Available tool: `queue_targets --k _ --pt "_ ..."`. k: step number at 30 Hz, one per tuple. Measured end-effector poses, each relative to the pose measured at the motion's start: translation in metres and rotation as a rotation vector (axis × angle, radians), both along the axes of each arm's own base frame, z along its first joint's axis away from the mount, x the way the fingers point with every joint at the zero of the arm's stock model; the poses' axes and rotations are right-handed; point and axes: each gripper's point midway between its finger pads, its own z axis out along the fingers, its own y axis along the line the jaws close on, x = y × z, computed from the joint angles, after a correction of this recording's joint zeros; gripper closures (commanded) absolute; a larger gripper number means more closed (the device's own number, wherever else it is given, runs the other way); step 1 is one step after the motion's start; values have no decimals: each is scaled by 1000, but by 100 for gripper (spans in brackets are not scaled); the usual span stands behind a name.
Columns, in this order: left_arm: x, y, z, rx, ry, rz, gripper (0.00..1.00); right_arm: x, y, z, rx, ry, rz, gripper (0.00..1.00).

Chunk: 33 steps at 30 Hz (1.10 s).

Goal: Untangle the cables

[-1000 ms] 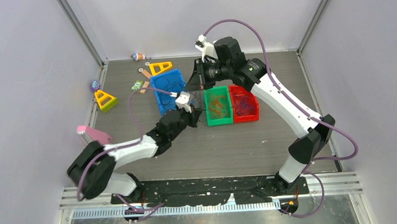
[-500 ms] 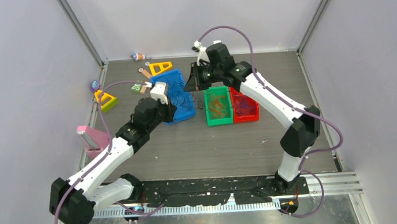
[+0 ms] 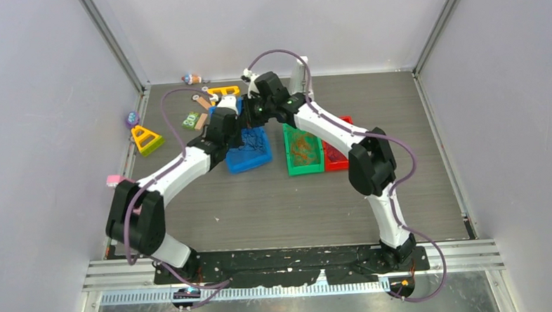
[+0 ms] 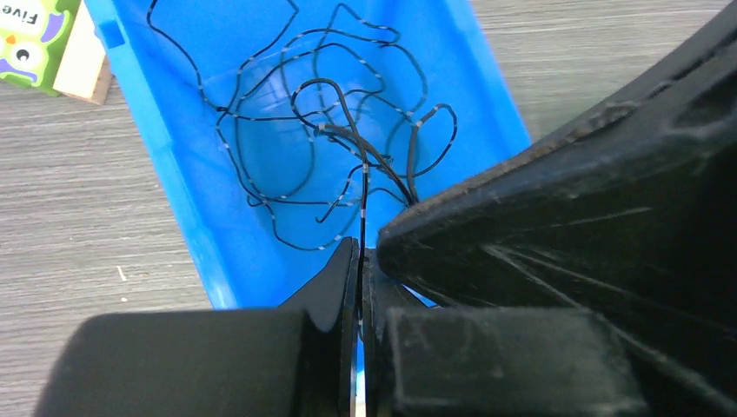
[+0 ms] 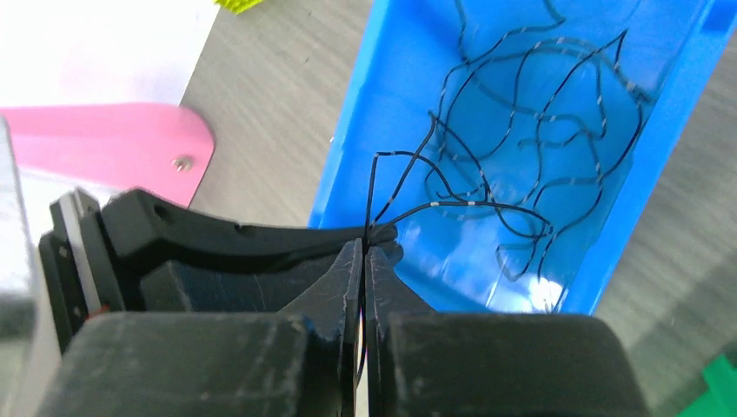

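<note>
Thin black cables (image 4: 348, 130) lie tangled in the blue bin (image 4: 174, 174), which the right wrist view shows too, with the black cables (image 5: 521, 130) in the blue bin (image 5: 356, 148). My left gripper (image 4: 359, 261) is shut on one black strand just above the bin. My right gripper (image 5: 363, 256) is shut on a black strand as well. From above, the left gripper (image 3: 237, 126) and right gripper (image 3: 250, 118) meet almost tip to tip over the blue bin (image 3: 249, 164). Orange cables (image 3: 302, 148) fill the green bin (image 3: 305, 171).
A red bin (image 3: 337, 164) sits right of the green one, partly under my right arm. Yellow triangles (image 3: 146, 139) (image 3: 223, 93), small cards (image 3: 191, 120), a toy figure (image 3: 194, 79) and a pink piece (image 3: 116, 180) lie at the left and back. Walls enclose three sides.
Both grippers have swung left, the left one also towards the back and the right one downwards, from near the green bin, and closed in on each other over the blue bin. Both stay shut.
</note>
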Motion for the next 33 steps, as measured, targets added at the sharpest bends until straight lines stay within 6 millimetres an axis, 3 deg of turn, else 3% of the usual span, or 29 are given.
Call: queue_targets --k 3,7,11,16,18,20,22,27,28,31,33 --pt "13 9 -17 56 39 56 79 19 11 -17 -11 -12 -22 95" --pt "14 20 -26 89 80 92 41 37 19 -42 -46 -18 -64 95" --pt "9 24 -13 59 55 105 34 45 15 -66 -108 -22 -114 95" --pt "1 27 27 8 -27 107 31 50 15 -82 -185 -59 -151 94" --pt "-2 30 40 -5 -52 109 31 50 15 -87 -214 -71 -155 82" --pt "-6 35 49 -12 -61 118 30 47 14 -91 -247 -82 -158 48" --pt "-10 42 53 -21 -59 132 30 45 14 -92 -269 -94 -157 31" --pt "-17 63 66 -76 -69 179 25 40 11 -89 -313 -120 -164 20" --pt "-21 66 68 -89 -76 186 25 37 8 -84 -317 -122 -165 12" --pt "-34 75 73 -109 -97 197 21 30 0 -57 -305 -139 -168 0" --pt "-41 76 73 -118 -105 190 10 24 -7 -26 -278 -164 -172 4"
